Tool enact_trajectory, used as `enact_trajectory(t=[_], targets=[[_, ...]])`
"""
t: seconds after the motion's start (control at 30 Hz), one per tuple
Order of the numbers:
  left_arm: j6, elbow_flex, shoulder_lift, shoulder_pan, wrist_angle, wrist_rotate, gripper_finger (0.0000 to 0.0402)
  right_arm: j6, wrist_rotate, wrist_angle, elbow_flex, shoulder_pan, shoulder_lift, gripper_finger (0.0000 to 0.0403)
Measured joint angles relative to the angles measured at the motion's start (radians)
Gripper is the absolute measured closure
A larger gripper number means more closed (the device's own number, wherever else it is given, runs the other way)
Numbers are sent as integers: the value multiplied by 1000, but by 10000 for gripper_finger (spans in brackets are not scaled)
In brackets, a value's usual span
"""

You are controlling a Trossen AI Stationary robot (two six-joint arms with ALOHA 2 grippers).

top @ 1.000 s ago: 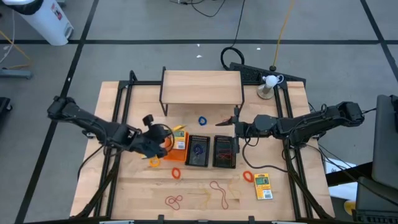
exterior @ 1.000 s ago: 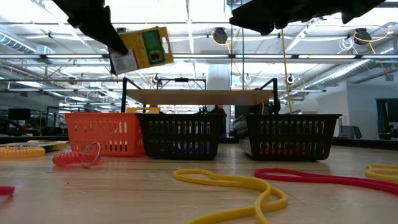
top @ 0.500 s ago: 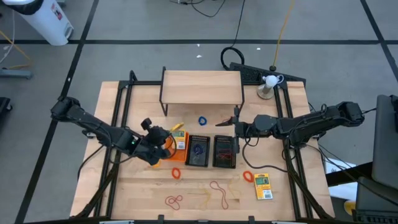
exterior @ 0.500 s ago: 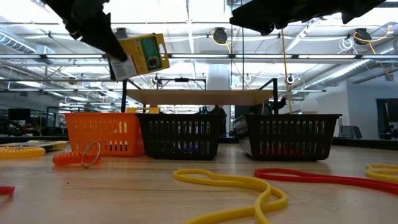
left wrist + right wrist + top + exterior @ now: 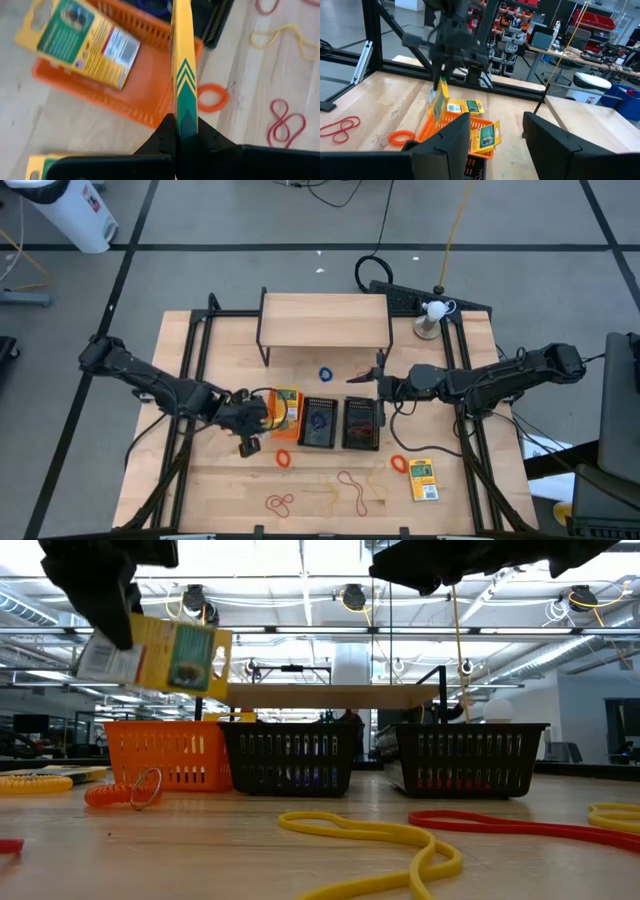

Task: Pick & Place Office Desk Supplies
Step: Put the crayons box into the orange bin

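Note:
My left gripper [image 5: 256, 415] hangs over the orange mesh bin [image 5: 277, 423], shut on a yellow-and-green pack [image 5: 182, 70], which also shows in the low view [image 5: 168, 656]. Another pack [image 5: 80, 40] leans in that bin. Two black bins [image 5: 320, 422] [image 5: 362, 423] stand in a row to the orange bin's right. My right gripper [image 5: 495, 137] stands open and level behind the right black bin, with nothing between its fingers. One more pack [image 5: 423, 479] lies on the table at the near right. My left gripper pinches the pack's two flat faces at its end nearest the wrist [image 5: 183, 117], between the two fingers. The fingers slant down from the table's left, and the pack runs on past them edge-on. The pack is lifted clear and tilted above the orange bin.
A light wooden shelf [image 5: 325, 320] stands at the far middle. Rubber bands lie loose: blue [image 5: 326, 374], orange [image 5: 283, 458] [image 5: 398, 464], red [image 5: 278, 502], and a tan loop [image 5: 350, 490]. Another pack [image 5: 37, 162] lies on the table by the orange bin.
My left gripper has rolled its wrist and tipped further down over the orange bin, staying shut on the pack. The pack has swung with it, now a little lower and tilted the other way in the low view.

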Motion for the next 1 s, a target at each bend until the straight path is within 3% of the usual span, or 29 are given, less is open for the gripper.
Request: enact_trajectory(t=[0.37,0.7,1.0], targets=[[35,0,4,148,-35,109,396,-7,0,14,0,0,0,232],[17,0,4,185,-11,110,392,-8,0,14,0,0,0,232],[-64,0,4,187,137,86,391,-7,0,14,0,0,0,232]])
